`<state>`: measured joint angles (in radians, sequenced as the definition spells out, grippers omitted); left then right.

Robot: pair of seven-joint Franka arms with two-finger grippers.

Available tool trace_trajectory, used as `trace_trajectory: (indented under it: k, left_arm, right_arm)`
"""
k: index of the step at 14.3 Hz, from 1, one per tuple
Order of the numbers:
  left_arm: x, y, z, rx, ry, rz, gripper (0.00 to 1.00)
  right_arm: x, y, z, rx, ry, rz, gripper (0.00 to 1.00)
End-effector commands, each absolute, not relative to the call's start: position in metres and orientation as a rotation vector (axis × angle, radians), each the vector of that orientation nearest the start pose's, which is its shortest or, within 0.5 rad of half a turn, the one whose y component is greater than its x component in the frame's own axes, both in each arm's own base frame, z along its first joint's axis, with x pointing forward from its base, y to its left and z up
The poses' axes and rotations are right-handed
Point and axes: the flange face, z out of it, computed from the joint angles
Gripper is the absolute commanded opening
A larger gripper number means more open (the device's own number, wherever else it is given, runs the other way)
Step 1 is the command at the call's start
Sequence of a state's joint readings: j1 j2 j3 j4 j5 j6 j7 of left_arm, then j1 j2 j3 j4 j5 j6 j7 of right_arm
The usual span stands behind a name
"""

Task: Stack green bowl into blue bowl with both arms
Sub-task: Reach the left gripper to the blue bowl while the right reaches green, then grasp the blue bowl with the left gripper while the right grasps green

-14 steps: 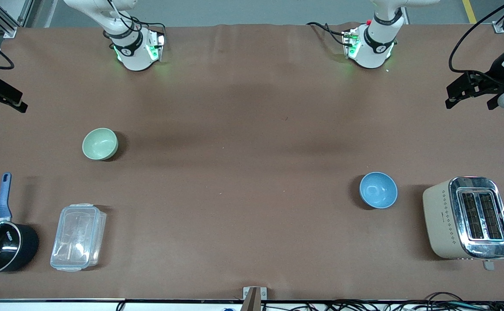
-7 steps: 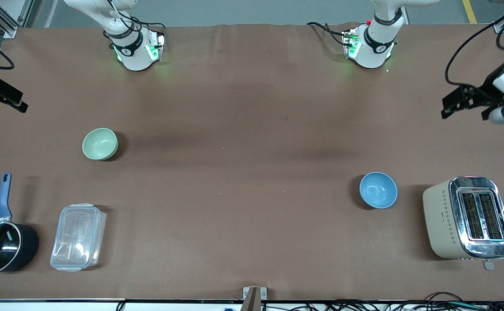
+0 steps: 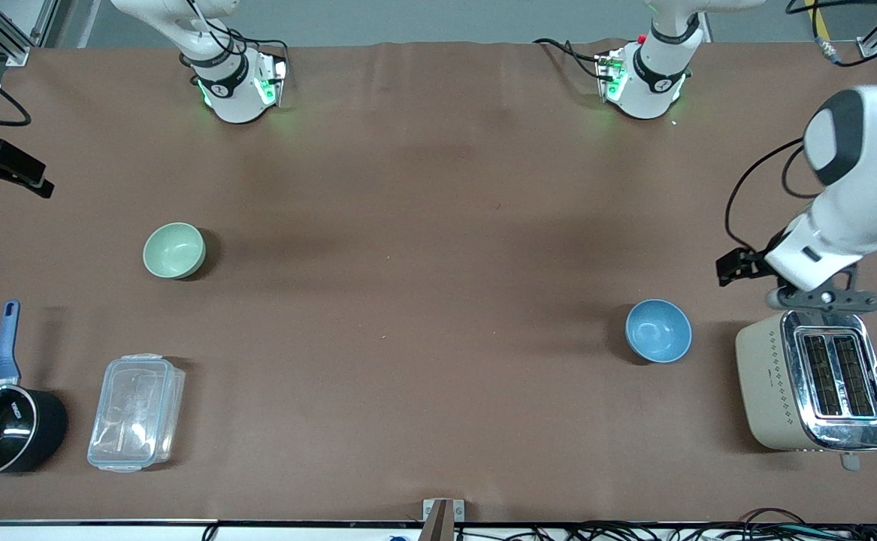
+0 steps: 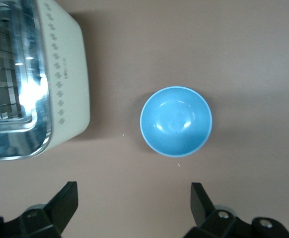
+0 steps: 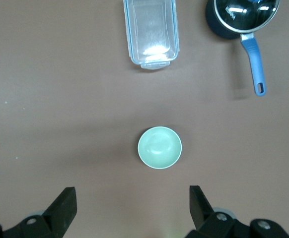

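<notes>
- The table (image 3: 438,188) carries a brown cover, and every place below is given relative to the blue bowl.
- The left arm (image 3: 855,195) reaches in from its end of the table, high over the spot just beside the blue bowl and the toaster.
- The toaster (image 3: 814,379), cream with a chrome top, stands just beside the blue bowl, toward the left arm's end.
- The clear lidded box (image 3: 136,412) and the black saucepan (image 3: 4,430) sit well apart from the blue bowl, toward the right arm's end.
- The blue bowl (image 3: 658,330) stands upright and empty on the table.
- The green bowl (image 3: 174,250) stands upright, well apart from the blue bowl, toward the right arm's end and farther from the front camera.
- The left gripper (image 4: 134,198) hangs above the table near the blue bowl, fingers spread wide, holding nothing.
- The right gripper (image 5: 132,203) is up above the table near the green bowl, well apart from the blue bowl, fingers spread wide and empty.
</notes>
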<state>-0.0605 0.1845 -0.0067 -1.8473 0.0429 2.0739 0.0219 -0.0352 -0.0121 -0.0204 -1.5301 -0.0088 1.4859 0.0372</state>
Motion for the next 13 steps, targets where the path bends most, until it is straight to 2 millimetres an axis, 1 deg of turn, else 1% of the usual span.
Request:
trace_trajectory:
  k: [1,2,5,6,8,9,10,11,12,13]
  left_arm:
    - [0.618,-0.032,0.373,-3.089,0.168,-0.099,1.00]
    - [0.618,-0.030,0.353,-3.092,0.163,-0.103,1.00]
    - [0.611,-0.016,0.302,-3.097,0.141,-0.134,1.00]
    - [0.611,-0.017,0.286,-3.099,0.141,-0.127,1.00]
    - [0.613,-0.017,0.260,-3.105,0.139,-0.127,0.89]
    - [0.614,-0.018,0.248,-3.110,0.134,-0.136,0.84]
    - [0.616,-0.018,0.240,-3.114,0.129,-0.146,0.79]
    - [0.616,-0.018,0.232,-3.116,0.124,-0.156,0.73]
    - [0.616,-0.019,0.224,-3.118,0.126,-0.147,0.67]
    - [0.616,-0.018,0.221,-3.118,0.124,-0.139,0.60]
  right_arm:
    - [0.538,-0.058,0.611,-3.142,0.097,0.097,1.00]
    - [0.539,-0.070,0.595,-3.138,0.081,0.111,1.00]
    - [0.533,-0.104,0.526,-3.125,0.108,0.155,1.00]
    - [0.528,-0.110,0.505,-3.119,0.089,0.156,1.00]
    - [0.520,-0.118,0.462,-3.111,0.110,0.178,1.00]
    - [0.515,-0.117,0.442,-3.111,0.112,0.174,1.00]
    - [0.510,-0.117,0.419,-3.112,0.114,0.167,0.99]
    - [0.503,-0.117,0.393,-3.116,0.119,0.148,0.99]
    - [0.496,-0.118,0.373,-3.119,0.130,0.115,0.98]
    - [0.489,-0.117,0.354,-3.124,0.132,0.089,0.98]
